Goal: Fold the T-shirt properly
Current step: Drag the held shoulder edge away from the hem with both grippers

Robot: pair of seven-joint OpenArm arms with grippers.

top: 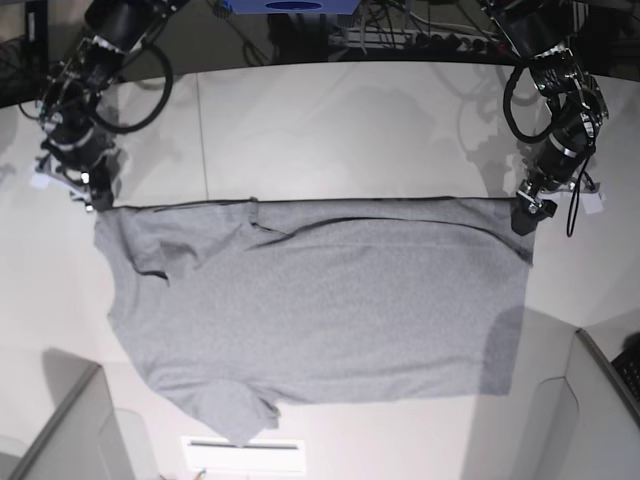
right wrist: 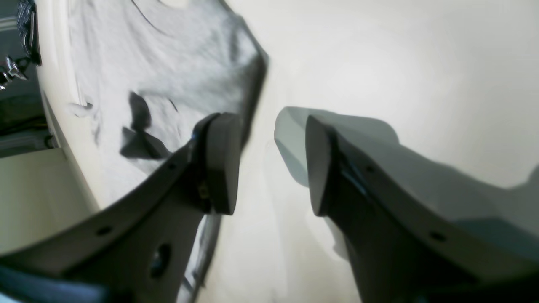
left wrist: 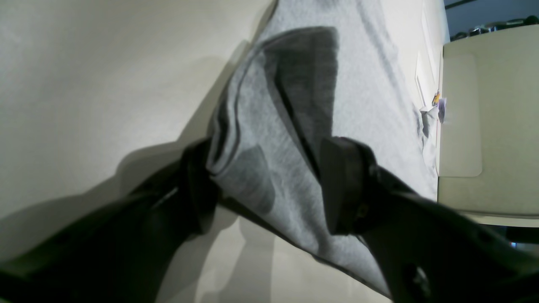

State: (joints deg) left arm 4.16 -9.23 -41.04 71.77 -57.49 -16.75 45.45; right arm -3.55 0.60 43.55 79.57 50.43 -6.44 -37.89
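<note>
The heather-grey T-shirt point(top: 320, 300) lies spread on the white table point(top: 330, 120), plain side up, with its far edge in a straight line between my two grippers. My left gripper point(top: 522, 218) is at the shirt's far right corner. In the left wrist view the left gripper point(left wrist: 269, 189) is open, with a raised fold of the shirt point(left wrist: 370, 92) between its jaws and bunched against one finger point(left wrist: 198, 189). My right gripper point(top: 95, 195) is at the far left corner. In the right wrist view it point(right wrist: 273, 168) is open and empty, with the shirt point(right wrist: 168, 63) just beside one finger point(right wrist: 221, 164).
A white strip of paper point(top: 245, 455) lies at the table's front edge. Beige panels stand at the front left point(top: 70, 430) and front right point(top: 600, 410) corners. Cables and gear point(top: 400, 40) run behind the table's far edge.
</note>
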